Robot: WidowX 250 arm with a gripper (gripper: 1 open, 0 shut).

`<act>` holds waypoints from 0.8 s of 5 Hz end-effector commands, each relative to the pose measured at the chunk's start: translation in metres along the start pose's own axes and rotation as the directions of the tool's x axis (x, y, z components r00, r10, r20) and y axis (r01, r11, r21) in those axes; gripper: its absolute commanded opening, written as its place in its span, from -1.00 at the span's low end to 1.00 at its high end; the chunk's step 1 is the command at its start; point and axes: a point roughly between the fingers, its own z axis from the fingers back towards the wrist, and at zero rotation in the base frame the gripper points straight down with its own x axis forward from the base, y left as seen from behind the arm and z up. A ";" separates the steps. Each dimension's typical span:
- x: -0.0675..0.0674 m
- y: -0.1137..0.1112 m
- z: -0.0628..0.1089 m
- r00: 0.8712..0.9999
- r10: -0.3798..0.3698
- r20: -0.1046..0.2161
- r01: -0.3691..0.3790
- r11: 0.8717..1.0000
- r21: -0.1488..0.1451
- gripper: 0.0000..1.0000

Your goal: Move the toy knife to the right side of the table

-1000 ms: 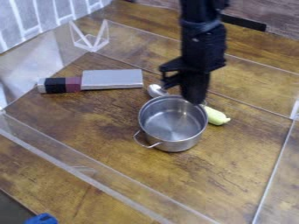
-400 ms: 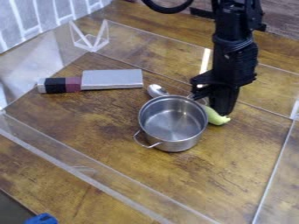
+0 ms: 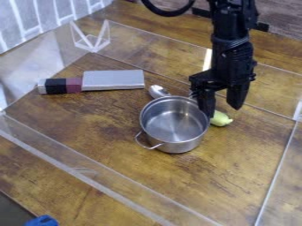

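The pot point(image 3: 175, 124) stands nearest, in the middle of the table point(image 3: 71, 168). Just right of it the gripper point(image 3: 221, 103) points down, fingers spread wide and holding nothing, above a yellow-green piece point(image 3: 221, 117). The knife point(image 3: 91, 82) lies farther back at the left.

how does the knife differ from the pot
The knife is flat, with a grey blade and a maroon-and-black handle; the pot is round, shiny metal and hollow. The knife lies toward the table's left; the pot stands near the middle, beside the tool. Both rest on the table, ungripped.
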 end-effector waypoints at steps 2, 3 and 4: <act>-0.015 -0.002 0.007 0.995 -0.103 -0.014 0.103 0.994 0.035 1.00; -0.013 -0.006 -0.002 0.983 -0.182 -0.005 0.182 0.983 0.021 1.00; -0.014 -0.011 -0.010 0.984 -0.177 0.000 0.177 0.984 0.017 1.00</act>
